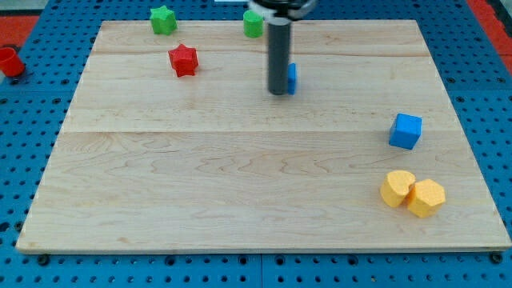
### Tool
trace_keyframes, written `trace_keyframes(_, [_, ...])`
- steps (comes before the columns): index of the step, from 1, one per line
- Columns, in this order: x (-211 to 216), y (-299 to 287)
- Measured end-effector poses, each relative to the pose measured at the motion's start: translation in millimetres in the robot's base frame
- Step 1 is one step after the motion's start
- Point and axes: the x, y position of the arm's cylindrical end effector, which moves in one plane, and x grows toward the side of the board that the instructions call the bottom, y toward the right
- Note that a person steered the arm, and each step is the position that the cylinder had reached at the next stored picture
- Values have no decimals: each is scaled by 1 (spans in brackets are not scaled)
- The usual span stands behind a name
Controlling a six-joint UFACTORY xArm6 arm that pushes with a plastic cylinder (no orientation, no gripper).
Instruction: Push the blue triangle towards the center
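Observation:
The blue triangle (pixel 292 78) lies near the top middle of the wooden board (pixel 240 176); only a sliver of it shows on the right of the dark rod, which hides most of it. My tip (pixel 278 93) rests on the board right at the triangle's left side, touching it or nearly so. The rod rises straight up and leaves the view at the top.
A green star (pixel 163 19) and a red star (pixel 183 60) sit at the upper left. A green block (pixel 253 23) stands behind the rod. A blue cube (pixel 406 130) is at the right. Two yellow blocks (pixel 398 188), (pixel 426 197) touch at the lower right. A red piece (pixel 10 62) lies off the board's left.

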Motion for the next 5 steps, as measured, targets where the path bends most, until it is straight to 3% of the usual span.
trace_keyframes(1, [6,19])
trace_keyframes(2, [-42,81])
trace_keyframes(3, [-77,103])
trace_keyframes(4, [-54,9])
trace_keyframes(5, [-18,-6])
